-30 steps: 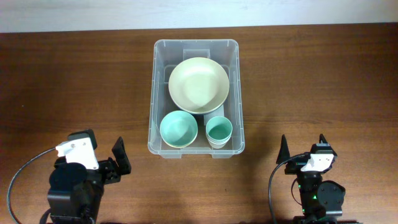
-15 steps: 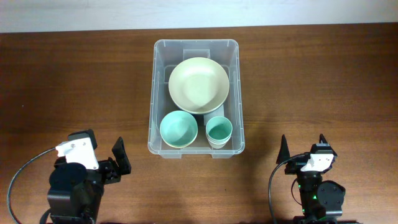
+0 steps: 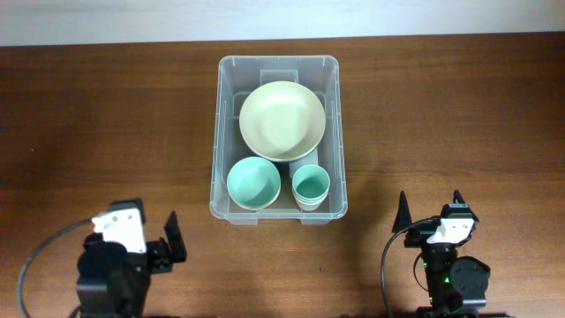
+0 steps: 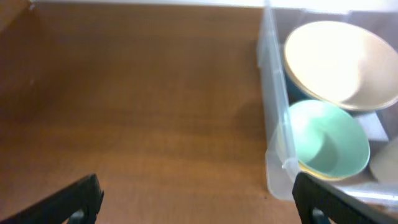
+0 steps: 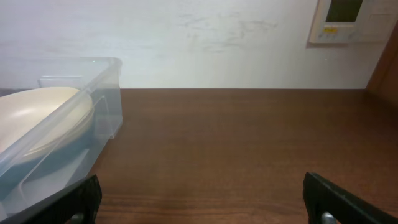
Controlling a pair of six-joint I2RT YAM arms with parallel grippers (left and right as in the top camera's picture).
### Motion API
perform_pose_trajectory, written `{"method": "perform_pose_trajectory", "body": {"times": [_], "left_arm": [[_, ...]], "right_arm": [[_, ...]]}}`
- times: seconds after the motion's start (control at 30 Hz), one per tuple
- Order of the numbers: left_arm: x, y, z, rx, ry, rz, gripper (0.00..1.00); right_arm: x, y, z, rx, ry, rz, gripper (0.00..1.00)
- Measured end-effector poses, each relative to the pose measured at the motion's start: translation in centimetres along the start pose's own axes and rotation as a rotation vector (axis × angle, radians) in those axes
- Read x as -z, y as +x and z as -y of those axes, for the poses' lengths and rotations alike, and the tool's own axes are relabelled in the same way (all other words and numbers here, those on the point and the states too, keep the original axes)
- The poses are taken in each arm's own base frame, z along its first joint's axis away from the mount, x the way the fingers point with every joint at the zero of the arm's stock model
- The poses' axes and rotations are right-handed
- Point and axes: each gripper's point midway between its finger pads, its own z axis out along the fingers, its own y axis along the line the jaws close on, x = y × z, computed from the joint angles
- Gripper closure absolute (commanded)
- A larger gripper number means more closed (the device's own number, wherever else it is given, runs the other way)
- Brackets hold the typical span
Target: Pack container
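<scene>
Sitting in the upper middle of the overhead view, the container (image 3: 279, 62) rests on the wooden table (image 3: 459, 106), well apart from both arms. A cream bowl (image 3: 282, 120) fills its upper half. Below that, a mint-green bowl (image 3: 254, 183) takes the lower left corner and a small mint-green cup (image 3: 311, 186) stands just beside it at the lower right.

The left gripper (image 4: 196, 186) is low in the left of the overhead frame. Its fingers are spread wide with only bare wood between them, and its wrist camera catches the container's side wall at the right. The right gripper (image 3: 430, 199), at the lower right, is likewise spread apart and holds nothing. Its camera looks across the table to a white wall (image 5: 205, 43), with a small panel (image 5: 354, 18) at the upper right.
</scene>
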Motion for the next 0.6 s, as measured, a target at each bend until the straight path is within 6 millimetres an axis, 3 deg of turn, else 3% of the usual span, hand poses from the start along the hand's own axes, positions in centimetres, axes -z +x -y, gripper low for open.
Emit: {"method": "perform_pose_trajectory", "body": {"times": [0.27, 0.6], "left_arm": [[-2.0, 1.9, 1.0, -0.156, 0.050, 0.212, 0.00], [-4.4, 0.7, 0.0, -0.151, -0.015, 0.479, 0.00]], "right_arm": [[0.0, 0.0, 0.0, 0.000, -0.003, 0.000, 0.00], [0.0, 0.0, 0.0, 0.000, -0.003, 0.000, 0.01]]}}
